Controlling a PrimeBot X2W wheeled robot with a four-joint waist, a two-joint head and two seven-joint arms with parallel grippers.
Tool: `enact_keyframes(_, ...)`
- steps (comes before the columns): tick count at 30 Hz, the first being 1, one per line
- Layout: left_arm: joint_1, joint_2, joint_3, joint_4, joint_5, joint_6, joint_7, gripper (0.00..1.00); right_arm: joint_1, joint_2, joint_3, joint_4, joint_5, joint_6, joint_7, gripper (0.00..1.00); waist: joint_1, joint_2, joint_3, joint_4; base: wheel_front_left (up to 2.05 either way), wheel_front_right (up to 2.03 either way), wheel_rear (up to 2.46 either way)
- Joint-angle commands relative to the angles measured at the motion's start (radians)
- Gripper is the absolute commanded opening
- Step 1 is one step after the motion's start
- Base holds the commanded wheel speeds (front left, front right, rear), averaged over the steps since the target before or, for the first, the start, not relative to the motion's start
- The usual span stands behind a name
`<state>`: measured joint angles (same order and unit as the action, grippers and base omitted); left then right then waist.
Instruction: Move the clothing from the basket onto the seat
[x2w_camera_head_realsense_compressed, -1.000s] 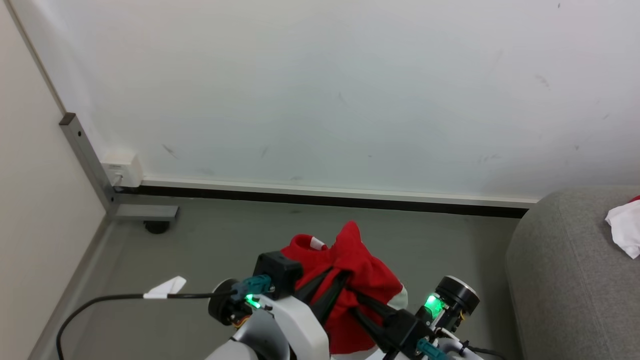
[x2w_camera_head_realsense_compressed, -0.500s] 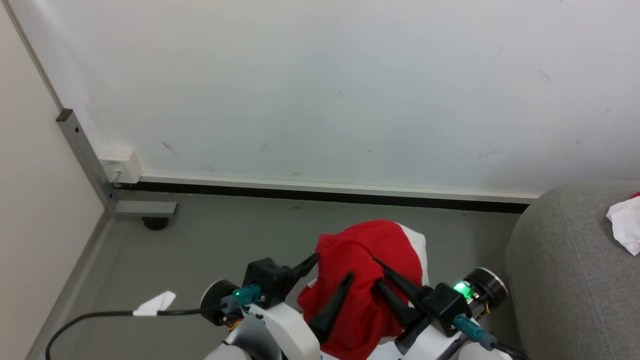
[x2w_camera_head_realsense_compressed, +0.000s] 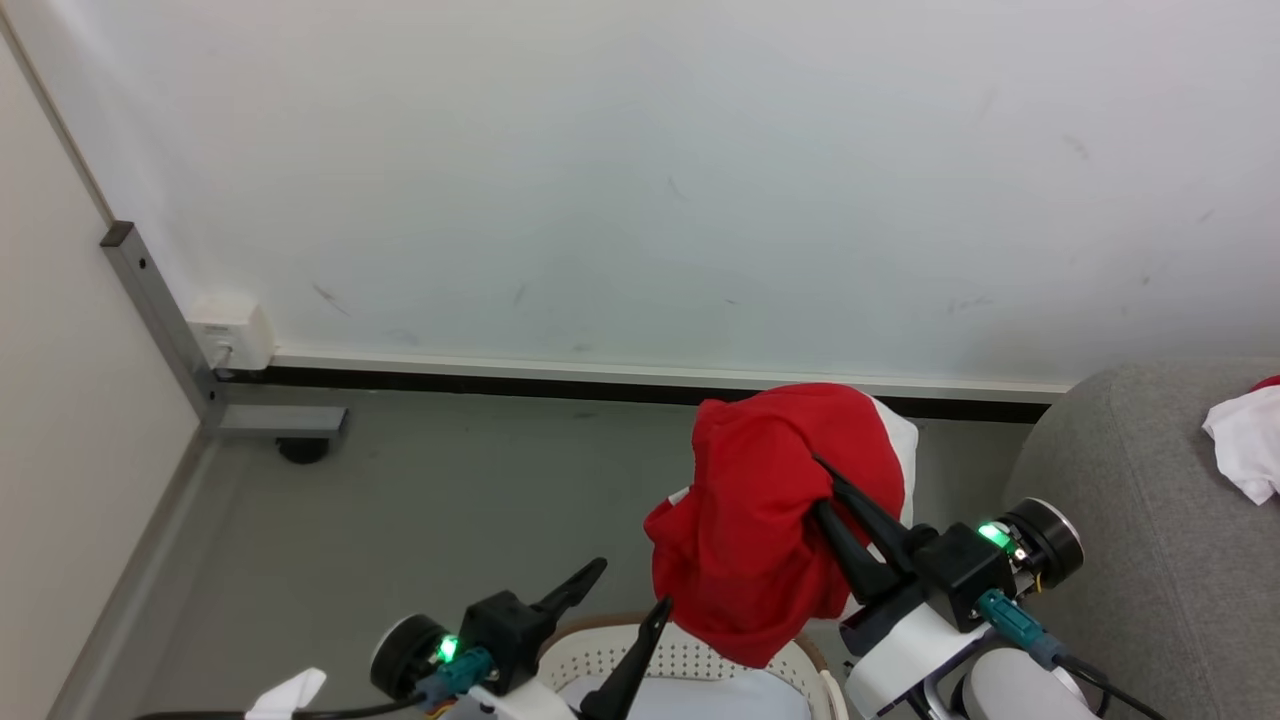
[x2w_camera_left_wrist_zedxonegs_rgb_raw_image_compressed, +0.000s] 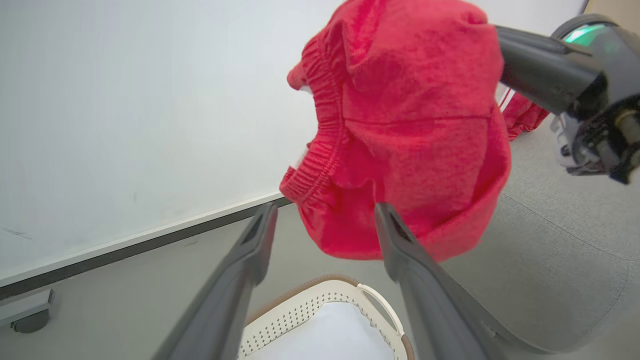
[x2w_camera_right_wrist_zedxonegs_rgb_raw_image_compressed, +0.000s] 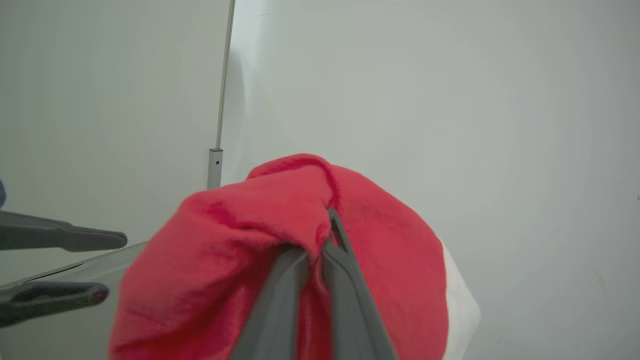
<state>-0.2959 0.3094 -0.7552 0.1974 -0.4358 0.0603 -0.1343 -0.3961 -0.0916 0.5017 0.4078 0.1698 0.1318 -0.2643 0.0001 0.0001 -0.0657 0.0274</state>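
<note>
A red garment of the clothing (x2w_camera_head_realsense_compressed: 760, 520) with a white panel hangs in the air, pinched at a fold by my right gripper (x2w_camera_head_realsense_compressed: 822, 482), which is shut on it (x2w_camera_right_wrist_zedxonegs_rgb_raw_image_compressed: 330, 217). It hangs above the cream basket (x2w_camera_head_realsense_compressed: 690, 655), just left of the grey seat (x2w_camera_head_realsense_compressed: 1150, 560). My left gripper (x2w_camera_head_realsense_compressed: 632, 585) stands open and empty over the basket's rim, below and left of the garment (x2w_camera_left_wrist_zedxonegs_rgb_raw_image_compressed: 410, 125). Another white-and-red piece of clothing (x2w_camera_head_realsense_compressed: 1245, 445) lies on the seat. In the left wrist view the basket (x2w_camera_left_wrist_zedxonegs_rgb_raw_image_compressed: 310, 315) holds a pale pad (x2w_camera_left_wrist_zedxonegs_rgb_raw_image_compressed: 320, 335).
A pale wall with a dark baseboard runs across the back. At the left corner stand a metal post (x2w_camera_head_realsense_compressed: 150, 300), a white socket box (x2w_camera_head_realsense_compressed: 232, 330) and a caster (x2w_camera_head_realsense_compressed: 300, 450). A black cable with a white tag (x2w_camera_head_realsense_compressed: 285, 693) crosses the lower left floor.
My left gripper opened, let go of the red garment and dropped to the lower left. My right gripper carried the garment up and to the right, toward the seat. The basket came into view.
</note>
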Motion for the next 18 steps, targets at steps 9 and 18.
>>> enact_keyframes(9, 0.009, -0.009, 0.0, 0.025, -0.016, -0.004, -0.026, 1.0, 0.017, -0.008, -0.035, -0.02, -0.014, -0.002, 0.0, 0.0, -0.0001, -0.0001, 0.007, -0.048, 0.0, 0.0, 0.0)
enact_keyframes(18, -0.006, -0.015, -0.002, 0.006, -0.021, -0.007, -0.047, 1.0, 0.005, -0.031, -0.074, -0.05, -0.038, -0.002, 0.0, 0.0, -0.0001, -0.0001, 0.06, -0.192, 0.0, 0.0, 0.0)
